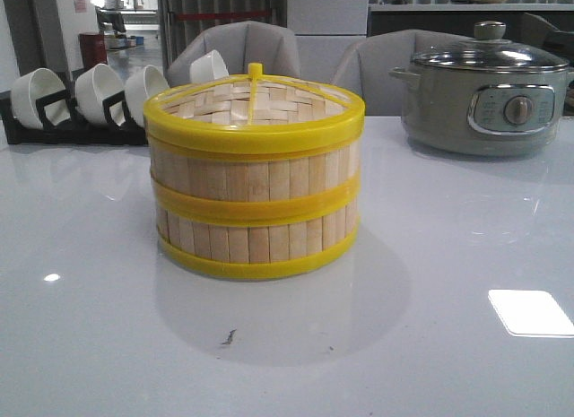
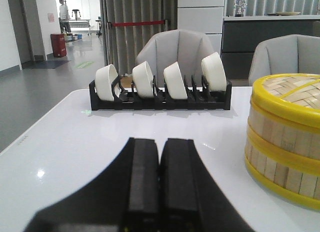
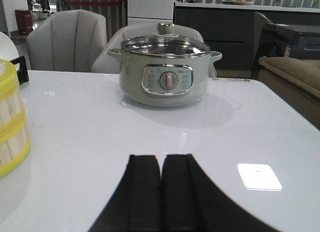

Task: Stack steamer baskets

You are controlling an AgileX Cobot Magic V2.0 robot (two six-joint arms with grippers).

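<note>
Front view: two steamer baskets [image 1: 254, 188] already one on top of the other, mid tabletop [image 1: 430, 345], woven lid [image 1: 256, 99] on top with its small yellow knob up.
Stack state: upper basket [image 1: 254, 157] sits square on lower basket [image 1: 256, 242]; yellow rims meet in one band at the middle, no visible offset or tilt.
Left hand: left hand [image 2: 160, 184] seen in the left wrist view, both black fingers pressed together, clenched on nothing, low over the tabletop, apart from the stack, which shows at that view's edge.
Right hand: right hand [image 3: 161, 192] in the right wrist view, fingers likewise closed against each other, holding nothing, apart from the stack; only a sliver of basket wall visible there.
Arms in front view: neither arm shows.
Background: grey electric pot [image 1: 484, 99] with glass lid at the far right of the tabletop; black rack [image 2: 160, 95] with white bowls [image 2: 145, 78] at the far left; grey chairs behind.
Progress: stacking looks done, judging by the aligned pile and both hands free.
Left to do: nothing obvious; no loose basket seen in any view, though areas outside the frames can't be checked.
Risk: low; the pile looks stable and stands well in from the tabletop edges.
</note>
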